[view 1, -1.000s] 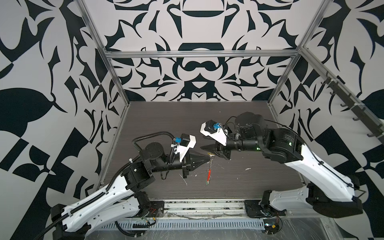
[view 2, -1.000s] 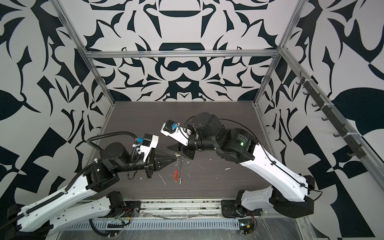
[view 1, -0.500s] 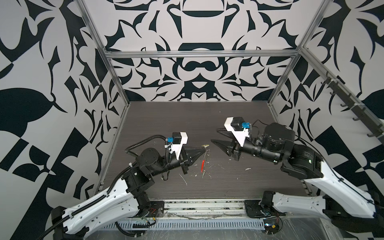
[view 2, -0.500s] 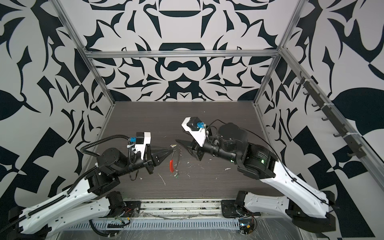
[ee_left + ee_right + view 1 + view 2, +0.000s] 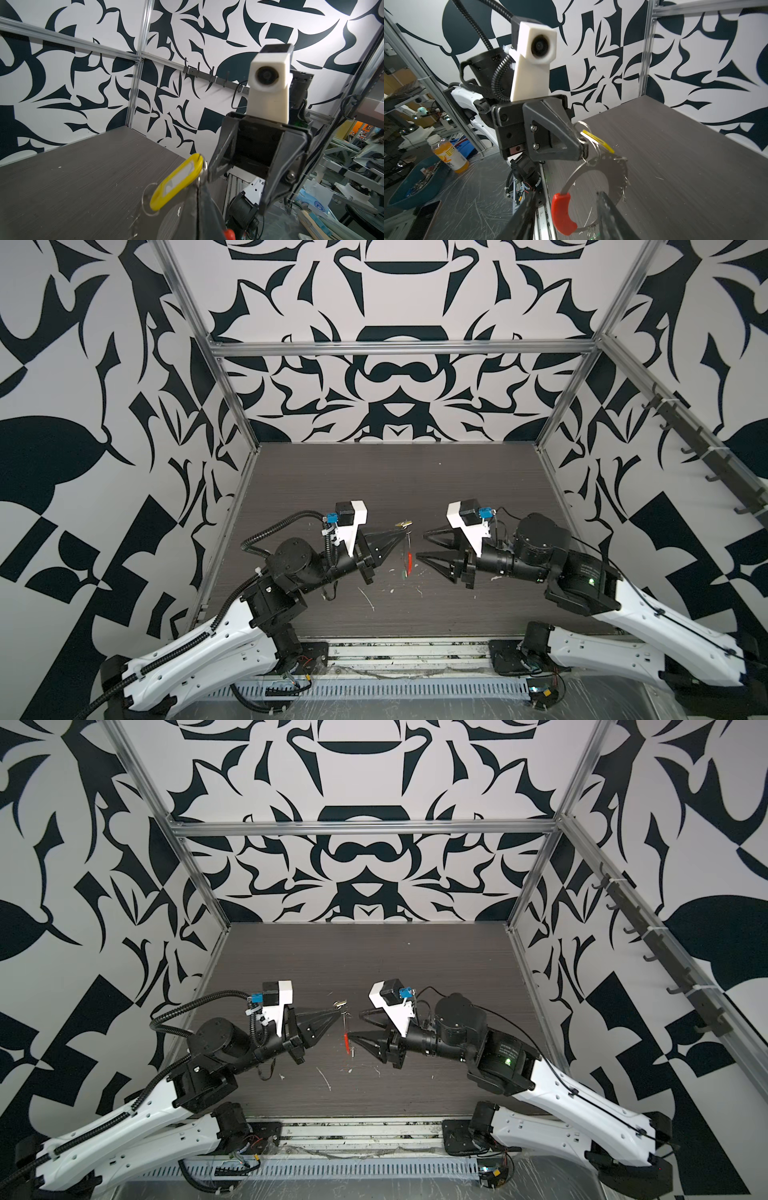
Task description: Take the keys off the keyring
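Observation:
My left gripper is shut on the keyring, pinching the thin silver loop beside the yellow-tagged key's small rings. The loop hangs below it above the tabletop, its red sleeve low on the loop. The yellow tag sticks out by the left fingertips. A green glint and small metal bits show at the loop's bottom, too small to make out. My right gripper is open, its fingers just short of the loop, to the right of it.
The dark tabletop carries white scratches and flecks. Patterned walls close three sides, with a rail of hooks on the right wall. Outside the frame stand an orange drink bottle and a blue bin of metal parts.
The right arm has swung back to the right, so its gripper stands a little off the left gripper's tip. The left gripper, with the keyring, has shifted slightly left and farther back.

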`<action>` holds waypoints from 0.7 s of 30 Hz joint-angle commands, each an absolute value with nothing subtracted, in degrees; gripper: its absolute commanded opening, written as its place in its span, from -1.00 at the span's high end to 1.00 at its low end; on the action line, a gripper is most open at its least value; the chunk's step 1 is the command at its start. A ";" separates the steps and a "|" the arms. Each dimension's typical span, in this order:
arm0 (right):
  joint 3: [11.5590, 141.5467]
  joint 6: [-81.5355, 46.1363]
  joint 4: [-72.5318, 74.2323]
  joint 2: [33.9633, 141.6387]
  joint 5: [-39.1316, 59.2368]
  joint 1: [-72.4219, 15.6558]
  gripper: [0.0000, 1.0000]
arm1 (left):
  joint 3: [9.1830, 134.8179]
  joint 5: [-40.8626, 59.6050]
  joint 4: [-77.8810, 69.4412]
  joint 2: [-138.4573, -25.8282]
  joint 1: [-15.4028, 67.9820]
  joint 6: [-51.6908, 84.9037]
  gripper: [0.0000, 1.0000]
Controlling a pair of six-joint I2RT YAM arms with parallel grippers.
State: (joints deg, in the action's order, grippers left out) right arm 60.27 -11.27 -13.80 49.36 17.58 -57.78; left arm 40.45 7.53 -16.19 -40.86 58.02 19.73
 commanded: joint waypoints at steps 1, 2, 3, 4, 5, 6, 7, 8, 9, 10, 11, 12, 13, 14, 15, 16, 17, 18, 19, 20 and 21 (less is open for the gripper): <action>59.70 -17.21 -5.28 49.59 26.97 -52.09 0.01 | 39.60 9.22 -19.42 -40.12 57.74 20.39 1.00; 59.00 -18.75 -3.63 49.75 29.30 -50.30 0.01 | 39.59 9.57 -19.51 -40.11 57.74 20.47 1.00; 58.41 -19.96 -2.13 49.88 31.46 -48.67 0.01 | 39.55 10.09 -19.56 -40.17 57.74 20.48 1.00; 57.71 -21.29 -0.33 50.02 33.61 -47.06 0.01 | 39.58 10.36 -19.64 -40.25 57.74 20.52 1.00; 56.91 -22.41 1.52 50.09 35.39 -46.06 0.02 | 39.57 10.41 -19.47 -40.35 57.74 20.49 1.00; 56.24 -23.36 2.96 50.16 37.28 -45.21 0.03 | 39.56 10.60 -19.43 -40.44 57.73 20.48 1.00; 55.71 -24.06 4.43 50.31 38.79 -44.71 0.05 | 39.61 10.77 -19.42 -40.57 57.67 20.48 1.00; 55.55 -24.45 5.04 50.57 39.58 -44.37 0.05 | 39.63 10.80 -19.42 -40.67 57.72 20.52 1.00; 55.52 -24.71 5.36 50.91 40.23 -44.38 0.05 | 39.64 11.05 -19.45 -40.83 57.73 20.48 1.00; 55.46 -24.85 5.80 51.23 40.79 -44.30 0.05 | 39.75 11.10 -19.35 -41.02 57.71 20.48 1.00; 55.46 -25.11 6.16 51.53 41.41 -44.30 0.06 | 39.82 11.04 -19.34 -41.04 57.74 20.49 1.00; 55.37 -25.58 6.98 51.75 42.38 -44.27 0.08 | 39.78 11.00 -19.40 -41.15 57.74 20.53 1.00; 55.32 -25.92 7.73 52.14 43.19 -44.25 0.09 | 39.76 10.79 -19.43 -41.18 57.74 20.57 1.00; 55.45 -25.97 7.89 52.33 43.89 -44.22 0.09 | 39.65 10.74 -19.51 -41.25 57.72 20.57 1.00; 55.37 -26.35 8.51 52.55 44.44 -44.22 0.10 | 39.71 10.60 -19.60 -41.26 57.69 20.57 1.00; 55.33 -26.54 8.79 52.85 44.89 -44.30 0.12 | 39.68 10.40 -19.54 -41.25 57.74 20.65 1.00; 55.46 -26.61 8.87 53.16 45.11 -44.30 0.14 | 39.58 10.32 -19.51 -41.27 57.73 20.64 1.00; 55.54 -26.70 8.79 53.49 45.17 -44.27 0.18 | 39.58 10.32 -19.60 -41.14 57.67 20.65 1.00; 55.55 -26.76 8.87 53.76 45.48 -44.25 0.23 | 39.57 10.23 -19.60 -41.15 57.69 20.66 1.00; 55.42 -27.18 9.31 53.92 45.65 -44.23 0.29 | 39.57 10.12 -19.52 -41.13 57.69 20.65 1.00; 55.37 -27.25 9.50 54.02 45.58 -44.26 0.32 | 39.55 10.01 -19.51 -41.05 57.74 20.65 1.00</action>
State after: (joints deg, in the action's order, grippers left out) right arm 55.00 -25.91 5.13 53.95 43.22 -44.58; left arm 40.45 10.26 -16.82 -41.65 57.98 19.97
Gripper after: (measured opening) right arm 0.346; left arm 0.042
